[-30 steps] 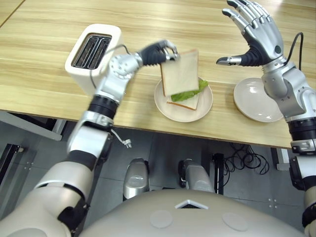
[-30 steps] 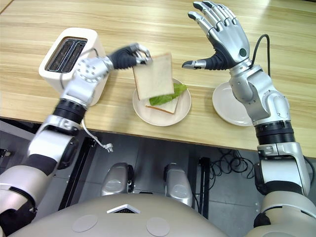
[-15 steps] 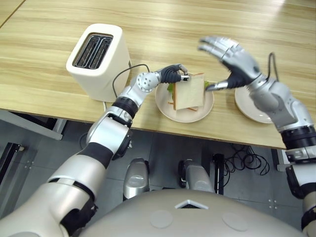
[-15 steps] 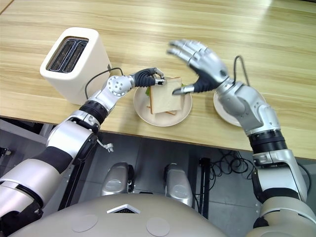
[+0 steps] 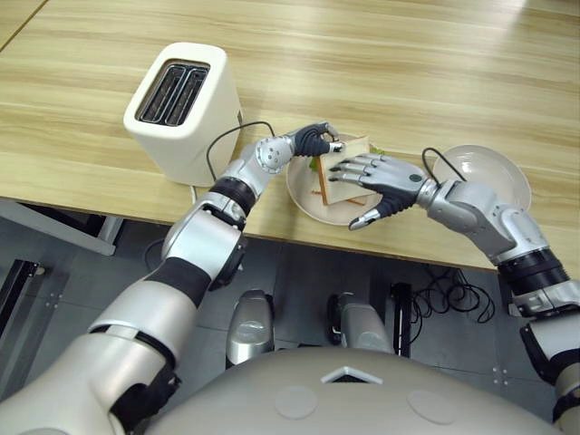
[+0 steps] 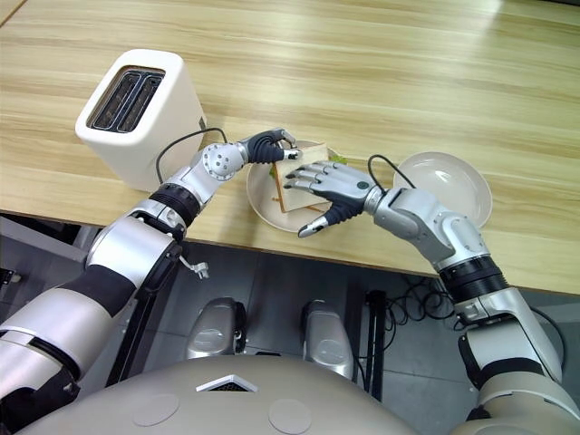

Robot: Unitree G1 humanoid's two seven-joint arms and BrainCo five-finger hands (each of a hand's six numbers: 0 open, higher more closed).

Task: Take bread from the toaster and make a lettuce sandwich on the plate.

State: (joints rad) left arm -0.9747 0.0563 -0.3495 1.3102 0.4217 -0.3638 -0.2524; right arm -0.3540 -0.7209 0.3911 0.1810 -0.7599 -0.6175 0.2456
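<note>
Middle of the frame: the top bread slice (image 5: 353, 148) is pinched at its upper-left corner by the left hand (image 5: 313, 140), fingers curled tight on it. The right hand (image 5: 376, 177) is laid over the slice, fingers spread out flat. The slice is sat on lettuce (image 5: 314, 164) on the plate (image 5: 308, 192). The toaster (image 5: 181, 100) is parked upper left, and a second plate (image 5: 494, 177) is seen at right.
</note>
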